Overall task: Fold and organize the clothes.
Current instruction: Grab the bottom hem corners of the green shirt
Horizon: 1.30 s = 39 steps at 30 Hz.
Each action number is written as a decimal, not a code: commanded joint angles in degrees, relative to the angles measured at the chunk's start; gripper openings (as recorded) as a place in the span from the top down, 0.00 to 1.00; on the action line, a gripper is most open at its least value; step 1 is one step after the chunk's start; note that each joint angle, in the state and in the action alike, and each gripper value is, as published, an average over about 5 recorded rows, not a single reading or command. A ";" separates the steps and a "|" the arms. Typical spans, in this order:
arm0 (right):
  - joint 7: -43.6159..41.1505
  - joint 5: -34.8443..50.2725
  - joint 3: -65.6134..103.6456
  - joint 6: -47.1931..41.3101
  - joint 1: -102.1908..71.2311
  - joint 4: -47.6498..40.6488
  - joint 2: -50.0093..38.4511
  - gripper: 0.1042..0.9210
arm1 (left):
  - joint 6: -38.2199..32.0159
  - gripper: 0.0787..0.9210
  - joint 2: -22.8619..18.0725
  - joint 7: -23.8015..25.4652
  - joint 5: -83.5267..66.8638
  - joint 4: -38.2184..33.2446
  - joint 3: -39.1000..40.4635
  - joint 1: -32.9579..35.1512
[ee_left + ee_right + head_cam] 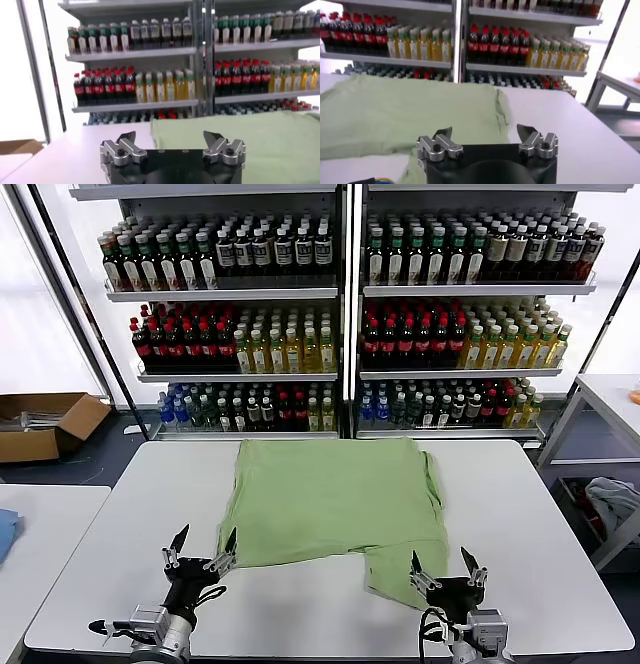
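**Green shirt partly folded on the table, both grippers waiting empty**

Head view: 1 light green shirt (330, 499) is seen lying plain side up on the middle of a white table (540, 534). It is judged partly folded: the far edge is straight and the body squared, but a flap is left hanging toward the near edge on the robot's right. Folding seems underway, not finished. The left gripper (201, 550) is held low by the near edge, just off the shirt's near left corner, jaws spread wide and empty. The right gripper (447, 569) is held beside the trailing flap, jaws likewise wide and empty. Shelves of bottles (330, 314) are seen behind, and a cardboard box (45, 424) on the floor.

Left wrist view: the open jaws are shown with nothing between them, the shirt (240, 140) spread beyond.

Right wrist view: wide, empty jaws again, with the shirt (405, 112) ahead, its side edge rumpled.

The collar, buttons and print cannot be seen. Sleeves are hard to make out, and both arms are cut off at the frame edge.
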 commanded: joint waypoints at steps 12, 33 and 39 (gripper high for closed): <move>3.05 1.29 -0.45 -0.62 -1.52 -1.15 1.21 0.12 | 7.42 0.12 3.60 1.56 -2.07 3.95 1.42 -1.32; 3.25 1.28 -0.20 -1.16 -3.02 -1.82 3.87 0.12 | 9.79 0.12 6.66 1.02 -9.13 8.49 0.85 -5.79; 2.97 1.28 -0.33 -1.19 -2.08 -3.71 4.59 0.12 | 9.75 0.12 6.65 0.89 -9.03 8.61 1.03 -5.69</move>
